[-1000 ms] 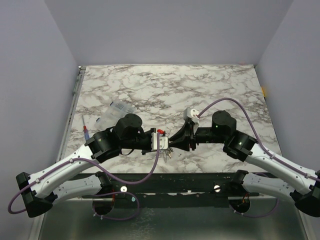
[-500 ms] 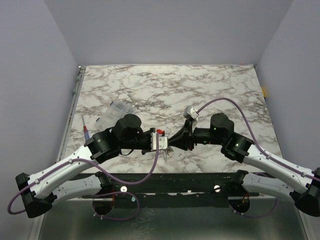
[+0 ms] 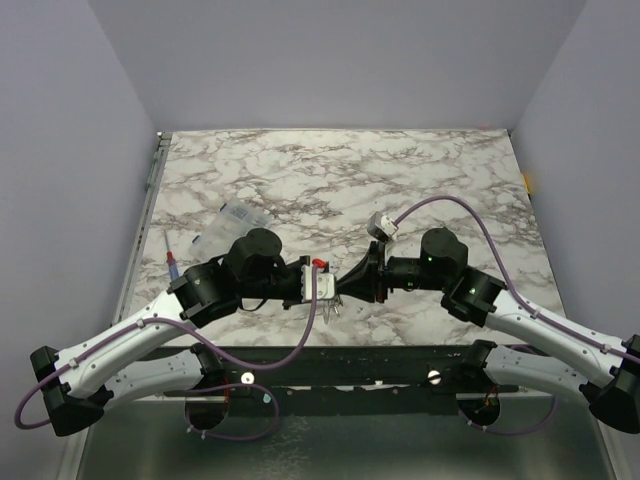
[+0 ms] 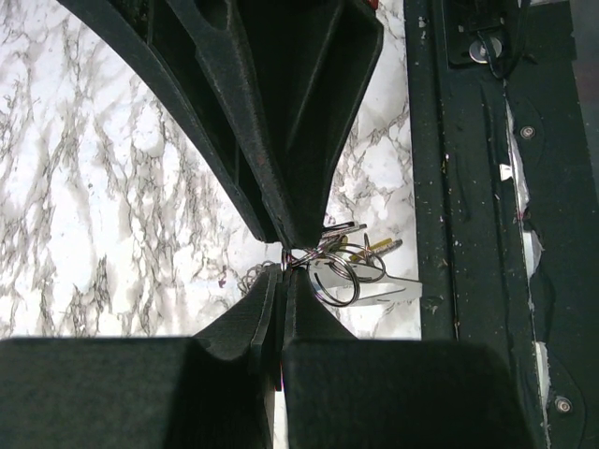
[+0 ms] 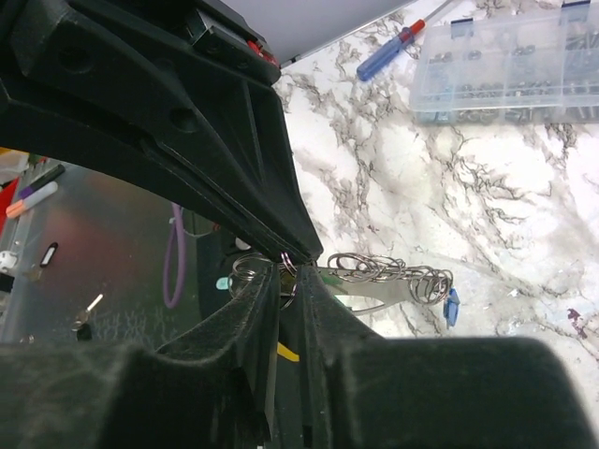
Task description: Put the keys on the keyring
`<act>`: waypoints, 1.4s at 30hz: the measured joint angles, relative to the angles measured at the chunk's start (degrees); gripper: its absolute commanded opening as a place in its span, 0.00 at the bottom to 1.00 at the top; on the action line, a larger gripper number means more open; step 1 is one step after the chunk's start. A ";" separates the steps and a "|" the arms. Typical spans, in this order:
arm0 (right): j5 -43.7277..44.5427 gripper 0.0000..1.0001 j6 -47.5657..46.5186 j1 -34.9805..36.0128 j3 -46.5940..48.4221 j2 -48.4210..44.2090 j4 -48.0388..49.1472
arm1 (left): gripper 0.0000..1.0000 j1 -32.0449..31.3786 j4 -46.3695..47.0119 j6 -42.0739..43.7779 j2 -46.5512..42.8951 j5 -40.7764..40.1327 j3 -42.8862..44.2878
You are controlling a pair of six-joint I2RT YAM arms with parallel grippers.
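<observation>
Over the near edge of the white marble table, the left pincer is clamped tight on a loop of the pale grey coiled-wire keyring. The right pincer meets it tip to tip, narrow, and its grip is impossible to tell. Tiny coloured-head metal keys dangle just beside, partly hidden. Labels on the clear plastic compartment box are too small to read.

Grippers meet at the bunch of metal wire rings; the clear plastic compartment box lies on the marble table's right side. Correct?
No: the clear plastic compartment box lies on the marble table's left side, as the top external view shows. The rest holds.
</observation>
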 measured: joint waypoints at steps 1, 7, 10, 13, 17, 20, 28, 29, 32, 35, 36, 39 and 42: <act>-0.15 0.13 0.07 -0.02 -0.11 0.00 0.13 | 0.00 0.00 0.00 -0.04 -0.02 0.00 0.00; -0.50 0.01 0.55 -0.02 -0.98 -0.22 1.31 | 0.00 -0.11 -0.02 -0.26 -0.61 0.02 -0.22; -1.07 0.01 0.44 -0.02 -1.46 -0.55 1.79 | 0.00 -0.15 -0.02 -0.55 -0.66 0.02 -0.26; -1.31 0.01 0.24 -0.02 -1.97 -1.03 2.32 | 0.00 -0.26 0.04 -1.03 -0.76 0.04 -0.26; -1.36 0.01 0.15 -0.02 -2.78 -2.12 3.54 | 0.00 -0.26 1.66 -1.68 -2.16 0.04 -1.14; -1.22 0.01 0.26 -0.02 -3.76 -3.04 4.70 | 0.00 -0.26 4.22 -2.82 -4.37 -0.15 -3.02; -0.52 0.01 1.99 0.00 -7.23 -4.72 8.15 | 0.00 -0.15 15.23 -7.43 -10.27 -2.43 -8.22; -0.52 0.01 2.32 0.00 -7.63 -4.72 8.44 | 0.00 -0.13 16.83 -8.13 -10.62 -2.56 -8.68; -0.46 0.01 3.19 0.00 -8.66 -4.76 9.66 | 0.00 -0.13 21.64 -10.47 -11.72 -2.58 -10.88; -0.02 0.03 3.74 0.00 -8.79 -5.31 10.49 | 0.00 -0.15 24.74 -12.33 -12.61 -2.58 -13.07; 0.46 0.06 3.80 0.00 -8.79 -5.88 10.43 | 0.00 -0.15 25.27 -12.61 -12.76 -2.58 -13.49; 3.52 0.21 3.43 0.00 -8.76 -8.83 9.64 | 0.00 -0.13 26.64 -13.20 -13.29 -2.54 -14.40; 7.08 0.31 2.19 0.00 -7.69 -12.02 6.80 | 0.00 -0.13 27.41 -13.20 -13.81 -2.27 -14.78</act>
